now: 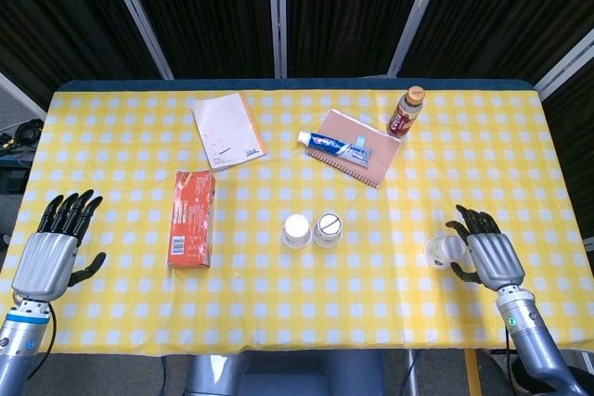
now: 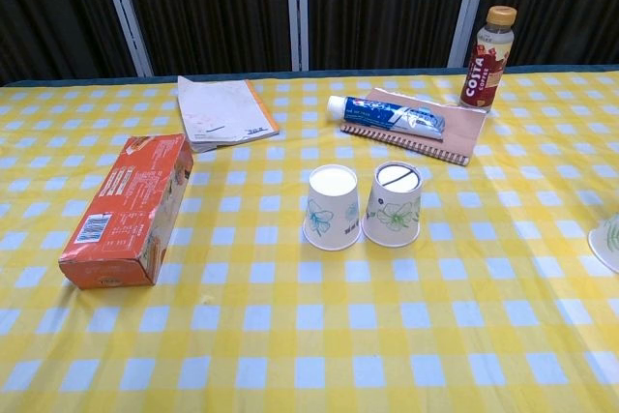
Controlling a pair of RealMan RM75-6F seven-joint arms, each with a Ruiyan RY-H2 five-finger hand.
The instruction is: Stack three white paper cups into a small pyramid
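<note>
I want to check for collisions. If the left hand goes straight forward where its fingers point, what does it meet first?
The left hand points toward the table's far left edge. Only bare tablecloth lies ahead; the way looks free.
</note>
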